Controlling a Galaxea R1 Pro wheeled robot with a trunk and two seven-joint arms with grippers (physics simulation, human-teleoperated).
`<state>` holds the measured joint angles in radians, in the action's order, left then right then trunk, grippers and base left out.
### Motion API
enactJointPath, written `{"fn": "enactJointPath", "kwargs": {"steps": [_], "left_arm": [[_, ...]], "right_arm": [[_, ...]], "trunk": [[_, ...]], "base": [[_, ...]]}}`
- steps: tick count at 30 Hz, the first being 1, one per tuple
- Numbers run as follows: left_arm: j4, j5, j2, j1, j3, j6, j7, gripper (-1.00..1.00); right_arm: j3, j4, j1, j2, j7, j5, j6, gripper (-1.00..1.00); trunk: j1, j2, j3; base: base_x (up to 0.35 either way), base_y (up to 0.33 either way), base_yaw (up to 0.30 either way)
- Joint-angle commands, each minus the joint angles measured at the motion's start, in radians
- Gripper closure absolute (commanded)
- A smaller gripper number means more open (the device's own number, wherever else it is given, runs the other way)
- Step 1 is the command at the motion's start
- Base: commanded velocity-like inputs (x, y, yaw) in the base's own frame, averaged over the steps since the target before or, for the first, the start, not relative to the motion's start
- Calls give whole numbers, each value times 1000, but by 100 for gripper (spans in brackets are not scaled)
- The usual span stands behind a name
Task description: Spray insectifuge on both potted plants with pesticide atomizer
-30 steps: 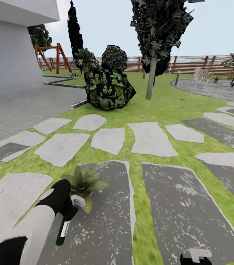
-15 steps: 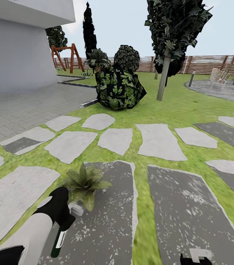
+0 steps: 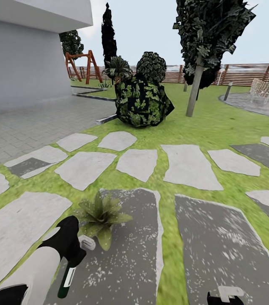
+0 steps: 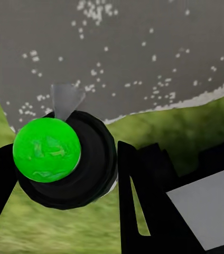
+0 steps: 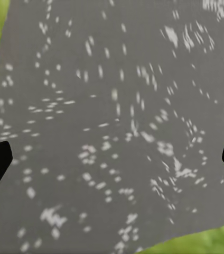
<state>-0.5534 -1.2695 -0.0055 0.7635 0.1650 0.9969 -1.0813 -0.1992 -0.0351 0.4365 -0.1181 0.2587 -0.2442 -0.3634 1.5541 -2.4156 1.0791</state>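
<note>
My left tool (image 3: 77, 250), lower left of the head view, is clamped on the pesticide atomizer (image 3: 67, 280), which hangs below it, dark green body with a pale label. In the left wrist view the atomizer shows end-on, a bright green cap in a black collar between my fingers (image 4: 143, 201). I judge it light, rigid and smooth, so it may slip; best held around the body, nozzle free. My right tool (image 3: 225, 295), at the lower edge, has its fingertips well apart. Count: one atomizer, two potted plants (image 3: 98, 214) in view, one just beyond the left tool on a dark stepping slab (image 3: 130, 254), one far off by the chair at the right edge.
</note>
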Motion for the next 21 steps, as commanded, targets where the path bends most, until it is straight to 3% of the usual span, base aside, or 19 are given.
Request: {"fn": "enactJointPath", "kwargs": {"steps": [1,5,13,16,18,21], "left_arm": [[-1,-8,-1,0,4,5,-9,100],[2,-10,-1,0,0,5,-8,100],[-2,-11,0,-10,1,5,19,100],[-7,-13,-7,-10,-5,5,31,100],[-12,-13,-16,-10,1,6,84,100],[-14,-7,-36,-10,8,6,102,100]], "right_arm": [[-8,1,1,0,3,-11,-3,-100],[-8,1,1,0,3,-11,-3,-100],[-8,3,1,0,3,-12,-3,-100],[-8,3,1,0,2,-12,-3,-100],[-8,3,1,0,2,-12,-3,-100],[-8,3,1,0,2,-12,-3,-100]], "trunk": [[0,0,1],[0,0,1],[0,0,1],[0,0,1],[0,0,1],[0,0,1]], "base": [[21,0,0],[5,0,49],[0,0,204],[0,0,30],[0,0,4],[2,0,1]]}}
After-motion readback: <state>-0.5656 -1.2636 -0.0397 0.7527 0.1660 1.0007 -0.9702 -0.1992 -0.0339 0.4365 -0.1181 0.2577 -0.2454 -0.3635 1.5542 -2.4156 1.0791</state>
